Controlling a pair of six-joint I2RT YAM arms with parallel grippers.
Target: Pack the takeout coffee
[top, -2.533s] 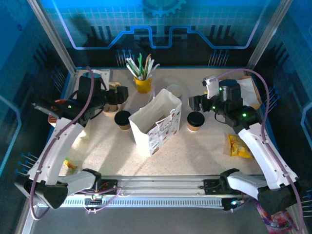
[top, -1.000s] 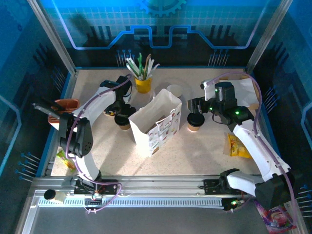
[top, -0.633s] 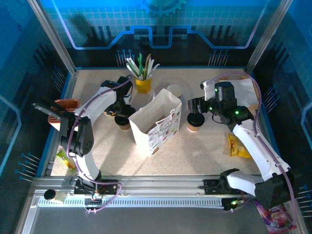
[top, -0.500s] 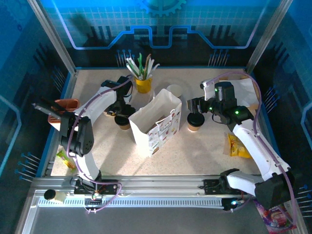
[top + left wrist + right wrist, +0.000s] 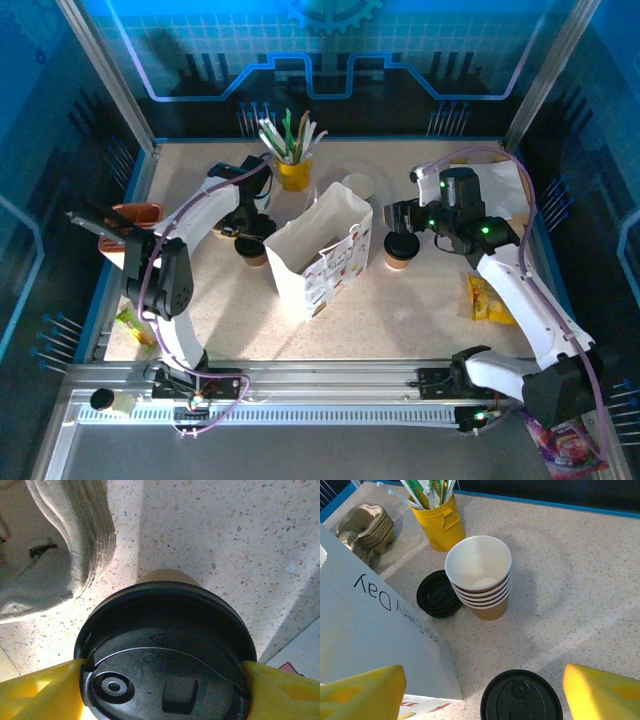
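Two brown takeout coffee cups with black lids stand on either side of the white paper bag (image 5: 320, 255). The left cup (image 5: 251, 248) has its lid (image 5: 165, 650) between my left gripper's (image 5: 249, 232) yellow fingers (image 5: 35, 692). Both fingers are at the lid's rim, but this gripper (image 5: 162, 690) is not yet shut on that cup. The right cup (image 5: 400, 250) stands just right of the bag. Its lid (image 5: 521, 697) sits low in the right wrist view. My right gripper (image 5: 402, 222) (image 5: 482, 692) hovers over it, open, with a gap on each side of the lid.
A yellow cup of utensils (image 5: 293, 172) (image 5: 440, 522) stands behind the bag. A stack of lidless paper cups (image 5: 480, 575) and loose black lids (image 5: 439, 594) are beside it. Pulp cup carriers (image 5: 55, 545) lie at the back left, and a yellow snack packet (image 5: 488, 300) at the right.
The left arm has swung out from the left side to the left cup, and its fingers have narrowed slightly around the lid. The right gripper has shifted slightly over the right cup.
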